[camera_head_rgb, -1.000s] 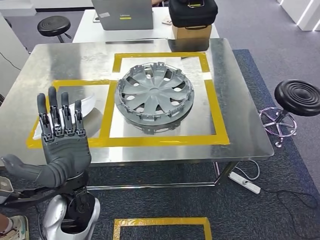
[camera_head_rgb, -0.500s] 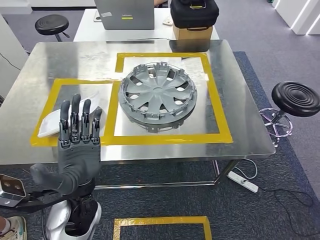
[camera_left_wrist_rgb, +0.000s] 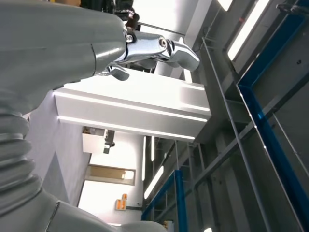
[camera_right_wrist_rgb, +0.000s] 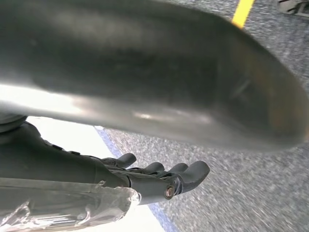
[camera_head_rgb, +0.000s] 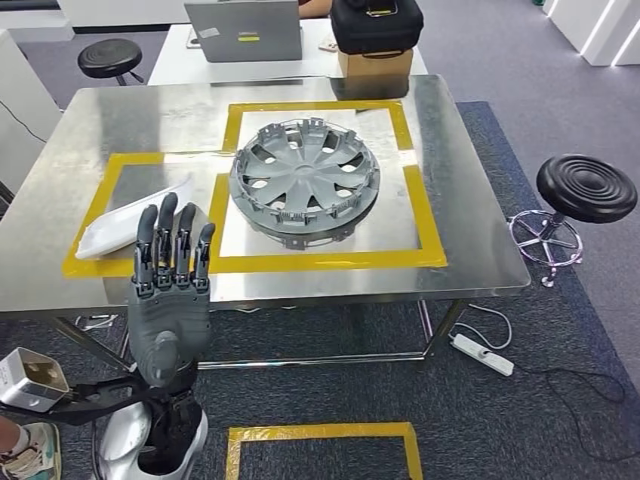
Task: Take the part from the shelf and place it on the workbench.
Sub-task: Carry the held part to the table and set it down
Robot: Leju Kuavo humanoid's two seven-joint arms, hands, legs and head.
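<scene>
- The left hand is being held raised in front of the workbench, palm toward the camera, fingers upright and slightly apart, with nothing being gripped.
- The right hand is being seen in the right wrist view, hanging over carpeted floor with its fingers stretched out and lying close together; nothing is being carried in it.
- The part, a white curved piece, is lying flat just beyond the left fingertips, inside the smaller yellow-taped square; by the look of it, the placing is judged to be done already.
- A grey hubcap is resting well off to the right of the left hand, inside the larger taped square.
- The step in hand is judged to be the withdrawal of the emptied left hand.
- For a clean withdrawal, the hand is best being drawn straight back toward the body, fingers kept spread, so that the near edge of the part is not being brushed or dragged over the tape.
- No sweep toward the hubcap is being called for; sideways motion is best being avoided until the table edge is cleared.
- The part's contact with the tabletop cannot be fully judged, as its near end is being hidden behind the fingers.
</scene>
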